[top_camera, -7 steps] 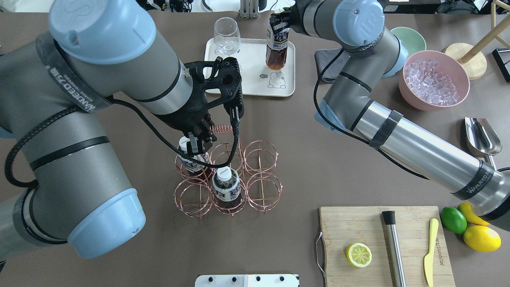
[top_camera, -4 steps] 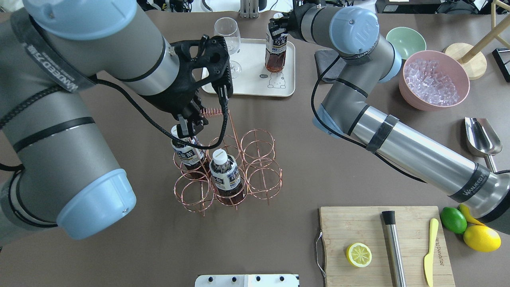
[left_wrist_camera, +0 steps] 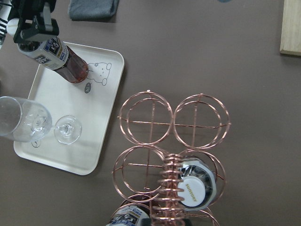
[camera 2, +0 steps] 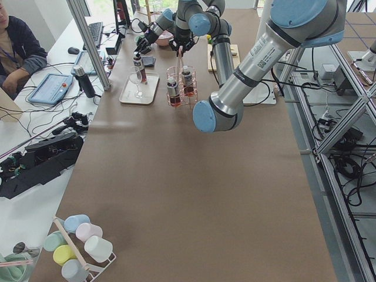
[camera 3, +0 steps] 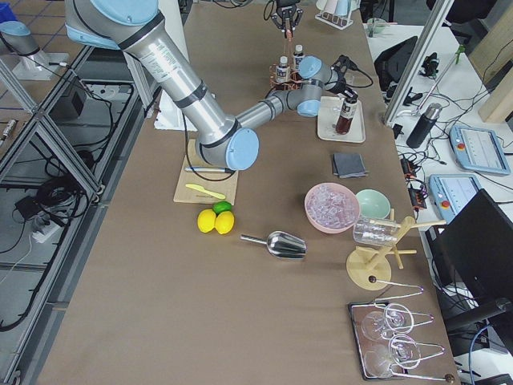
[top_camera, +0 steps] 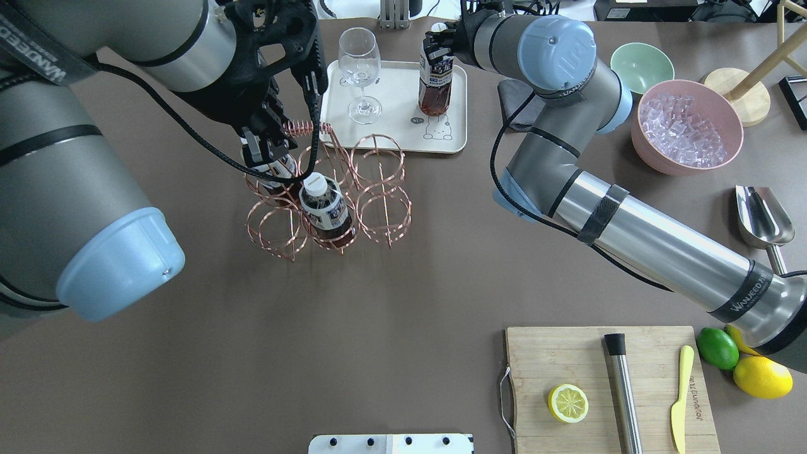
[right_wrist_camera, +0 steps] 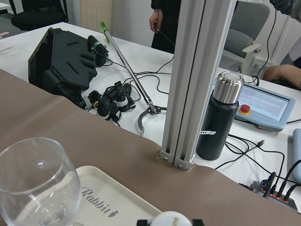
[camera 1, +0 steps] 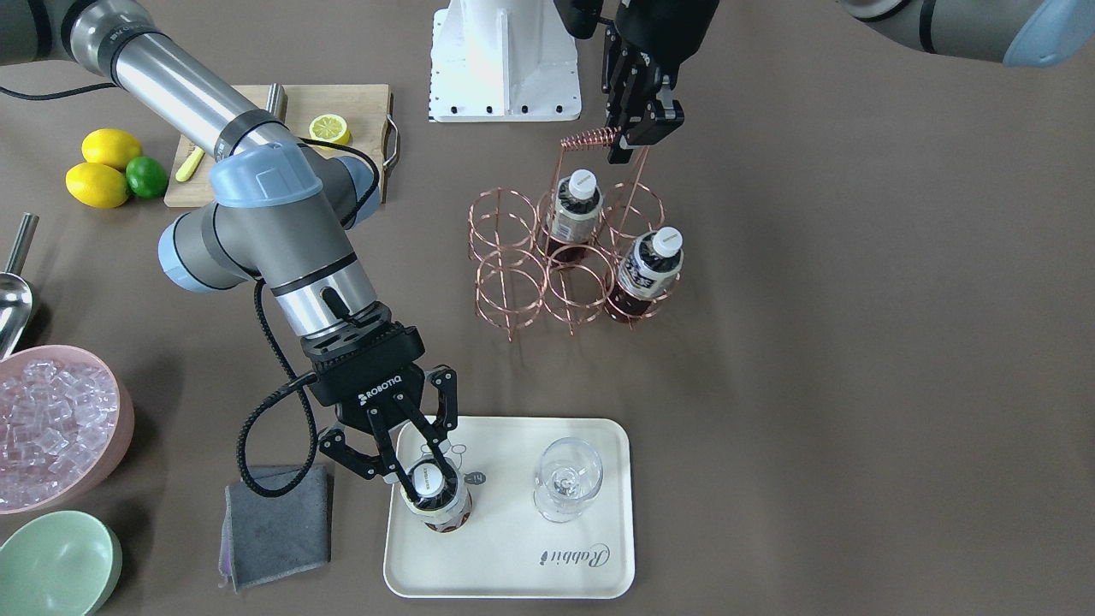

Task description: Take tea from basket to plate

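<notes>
The basket (top_camera: 389,217) has slid toward the plate (top_camera: 397,120), clamped by my left gripper (camera 1: 635,144); my right gripper (camera 1: 425,480) clenches the tea (top_camera: 435,91), which could topple when released.

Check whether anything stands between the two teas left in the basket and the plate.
Partly: the wine glass stands on the plate's half nearest the basket, on the straight line in. The far half already has a tea on it, gripped by the right gripper.
</notes>
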### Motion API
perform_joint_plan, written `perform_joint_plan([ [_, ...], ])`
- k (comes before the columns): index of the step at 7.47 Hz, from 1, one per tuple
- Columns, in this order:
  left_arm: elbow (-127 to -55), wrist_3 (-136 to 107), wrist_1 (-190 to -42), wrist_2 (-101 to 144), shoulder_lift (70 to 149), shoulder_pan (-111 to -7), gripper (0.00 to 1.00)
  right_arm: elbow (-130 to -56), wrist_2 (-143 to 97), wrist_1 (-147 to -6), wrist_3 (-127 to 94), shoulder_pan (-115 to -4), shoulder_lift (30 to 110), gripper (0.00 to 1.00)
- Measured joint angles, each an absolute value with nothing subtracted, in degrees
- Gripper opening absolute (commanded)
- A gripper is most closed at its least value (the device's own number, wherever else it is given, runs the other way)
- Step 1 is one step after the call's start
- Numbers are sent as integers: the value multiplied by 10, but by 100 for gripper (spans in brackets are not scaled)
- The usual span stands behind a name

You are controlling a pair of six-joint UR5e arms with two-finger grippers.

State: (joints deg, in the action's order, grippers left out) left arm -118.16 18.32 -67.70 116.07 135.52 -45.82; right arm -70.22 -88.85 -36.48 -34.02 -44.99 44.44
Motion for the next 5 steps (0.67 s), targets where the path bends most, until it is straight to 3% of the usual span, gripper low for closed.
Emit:
perform_joint_plan([
  [5,-1107,399,-668,1242,1332,-629,0,-714,-886,-370,-346,-449,442,100],
])
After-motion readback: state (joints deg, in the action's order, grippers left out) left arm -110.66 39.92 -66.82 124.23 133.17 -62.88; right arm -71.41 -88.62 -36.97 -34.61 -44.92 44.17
